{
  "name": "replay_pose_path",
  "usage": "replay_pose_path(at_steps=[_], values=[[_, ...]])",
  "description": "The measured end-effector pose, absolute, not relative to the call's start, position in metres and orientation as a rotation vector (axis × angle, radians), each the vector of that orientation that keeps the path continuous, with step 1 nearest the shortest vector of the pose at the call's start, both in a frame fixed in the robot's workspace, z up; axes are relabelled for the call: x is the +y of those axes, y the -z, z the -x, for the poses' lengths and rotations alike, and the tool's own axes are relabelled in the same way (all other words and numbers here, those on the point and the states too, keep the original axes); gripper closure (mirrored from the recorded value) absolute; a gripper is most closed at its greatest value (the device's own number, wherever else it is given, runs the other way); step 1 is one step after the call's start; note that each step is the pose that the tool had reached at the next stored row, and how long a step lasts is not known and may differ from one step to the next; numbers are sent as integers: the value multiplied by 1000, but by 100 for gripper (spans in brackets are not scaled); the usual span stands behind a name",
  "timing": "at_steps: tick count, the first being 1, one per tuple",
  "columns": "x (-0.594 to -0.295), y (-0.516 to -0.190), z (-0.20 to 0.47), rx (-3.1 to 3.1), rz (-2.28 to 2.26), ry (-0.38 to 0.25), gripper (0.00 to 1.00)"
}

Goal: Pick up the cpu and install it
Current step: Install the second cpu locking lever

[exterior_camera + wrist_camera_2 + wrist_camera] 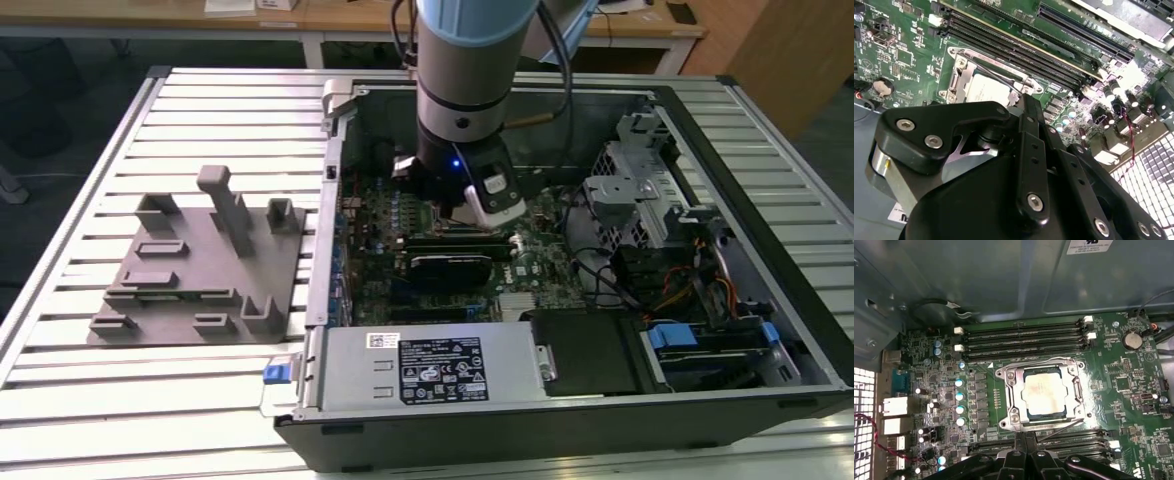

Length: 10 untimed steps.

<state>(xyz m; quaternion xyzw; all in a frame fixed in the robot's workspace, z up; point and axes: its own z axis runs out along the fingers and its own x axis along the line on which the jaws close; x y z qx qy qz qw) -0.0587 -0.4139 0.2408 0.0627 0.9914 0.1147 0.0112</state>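
Hand [1021,452] shut and empty, poised above one cpu [1044,394] seated in socket [1076,390]

Clearance over socket [1043,392]: open above.
Memory slots [1024,337] flank it on two sides; capacitors [959,402] stand on a third; the case wall [1004,275] stands beyond, my arm [461,90] held still between.
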Motion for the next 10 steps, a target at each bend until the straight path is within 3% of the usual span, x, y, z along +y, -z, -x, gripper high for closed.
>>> replay_pose_path(at_steps=[10], values=[[-414,-235,59,3092,-196,-357,89]])
